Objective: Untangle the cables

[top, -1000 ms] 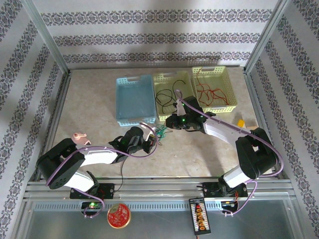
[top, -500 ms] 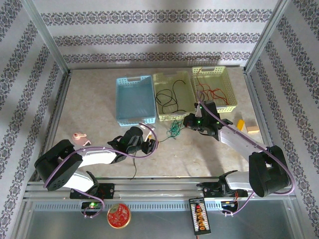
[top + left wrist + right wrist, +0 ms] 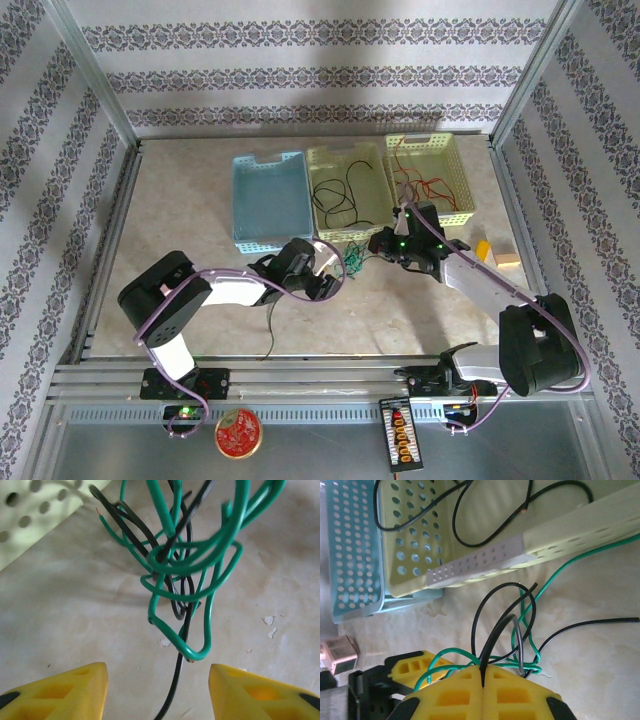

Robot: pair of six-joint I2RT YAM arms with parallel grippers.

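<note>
Task judged partly done. Beyond the right gripper (image 3: 482, 680), black cables (image 3: 335, 195) were seen in the middle basket (image 3: 340, 152) and red cables (image 3: 420, 185) in the right basket (image 3: 462, 190); the blue basket (image 3: 268, 195) held nothing. A green-and-black tangle (image 3: 185, 575), yet to be separated, was pinched in the right gripper's closed fingers. It hung just ahead of the left gripper (image 3: 157, 687), whose fingers were spread with nothing gripped.

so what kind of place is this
Probably a robot test cell: a metal frame around the table, left arm and right arm bolted at its edge, plastic baskets in a row.
</note>
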